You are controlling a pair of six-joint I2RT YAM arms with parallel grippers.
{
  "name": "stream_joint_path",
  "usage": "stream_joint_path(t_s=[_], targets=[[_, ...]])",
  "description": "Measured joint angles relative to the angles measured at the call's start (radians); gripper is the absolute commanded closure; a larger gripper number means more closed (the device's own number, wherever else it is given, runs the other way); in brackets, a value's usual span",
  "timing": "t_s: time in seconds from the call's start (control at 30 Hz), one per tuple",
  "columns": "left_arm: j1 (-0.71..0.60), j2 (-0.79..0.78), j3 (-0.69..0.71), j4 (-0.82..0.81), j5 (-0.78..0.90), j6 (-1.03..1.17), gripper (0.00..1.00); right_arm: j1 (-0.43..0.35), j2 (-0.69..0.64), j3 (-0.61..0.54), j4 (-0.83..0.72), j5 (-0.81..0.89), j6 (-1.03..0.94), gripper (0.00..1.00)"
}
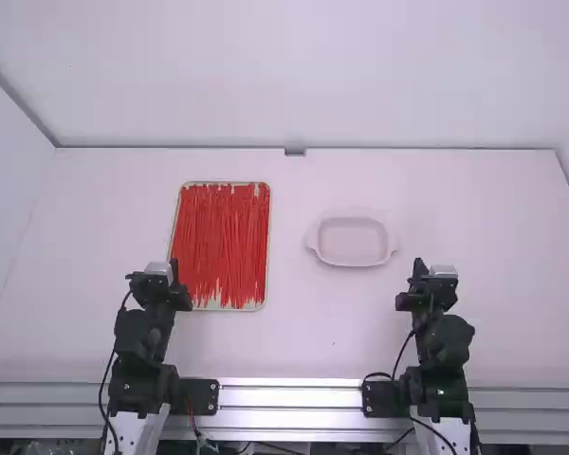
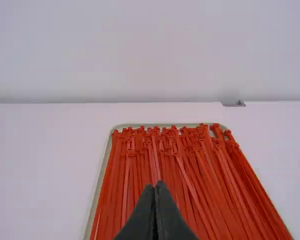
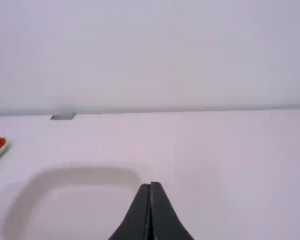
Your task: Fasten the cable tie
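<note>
Several red cable ties [image 1: 222, 244] lie side by side on a flat tray [image 1: 183, 199] left of the table's middle; the left wrist view shows the red cable ties [image 2: 190, 170] just ahead of my left gripper [image 2: 155, 186]. The left gripper [image 1: 167, 280] is shut with nothing in it and sits folded back by the tray's near left corner. My right gripper [image 1: 417, 278] is also shut and holds nothing, near the front right; its own view shows the right gripper [image 3: 150, 186] pressed together in front of the white dish [image 3: 65, 200].
A white shallow dish [image 1: 352, 241] with two small handles stands right of the tray. A small grey bracket [image 1: 295, 151] sits at the table's far edge. Walls rise at the left and behind. An aluminium rail [image 1: 284, 393] carries both arm bases.
</note>
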Motion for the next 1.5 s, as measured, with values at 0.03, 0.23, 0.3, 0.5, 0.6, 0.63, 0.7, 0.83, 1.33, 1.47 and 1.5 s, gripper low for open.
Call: stream_joint_path(t_s=[0.03, 0.23, 0.3, 0.5, 0.6, 0.63, 0.7, 0.83, 1.33, 1.47, 1.5], targets=[[0.0, 0.0, 0.0, 0.0, 0.0, 0.0, 0.99, 0.0, 0.0, 0.0, 0.002, -0.001, -0.001, 0.99], [0.0, 0.006, 0.0, -0.001, 0.0, 0.0, 0.97, 0.0, 0.002, 0.0, 0.002, -0.003, -0.001, 0.97], [0.0, 0.012, 0.001, -0.003, 0.0, -0.001, 0.96, 0.0, 0.006, 0.0, 0.002, -0.004, 0.001, 0.96], [0.0, 0.071, 0.04, -0.047, 0.002, -0.004, 0.89, 0.003, 0.061, 0.011, -0.014, -0.012, 0.003, 0.89], [0.0, 0.103, 0.071, -0.058, 0.01, -0.011, 0.86, 0.009, 0.093, 0.032, -0.027, -0.015, 0.003, 0.86], [0.0, 0.12, 0.089, -0.069, 0.014, -0.015, 0.84, 0.015, 0.113, 0.046, -0.031, -0.018, 0.003, 0.84], [-0.002, 0.148, 0.116, -0.087, 0.021, -0.023, 0.81, 0.023, 0.137, 0.066, -0.037, -0.021, 0.003, 0.81], [-0.002, 0.216, 0.171, -0.124, 0.03, -0.037, 0.75, 0.043, 0.206, 0.122, -0.063, -0.022, 0.005, 0.75], [-0.013, 0.535, 0.448, -0.329, 0.055, -0.103, 0.46, 0.146, 0.473, 0.336, -0.172, -0.036, 0.023, 0.46], [-0.015, 0.625, 0.527, -0.383, 0.068, -0.125, 0.38, 0.173, 0.536, 0.397, -0.204, -0.043, 0.026, 0.38], [-0.016, 0.646, 0.546, -0.395, 0.07, -0.131, 0.35, 0.177, 0.557, 0.415, -0.212, -0.045, 0.027, 0.36]])
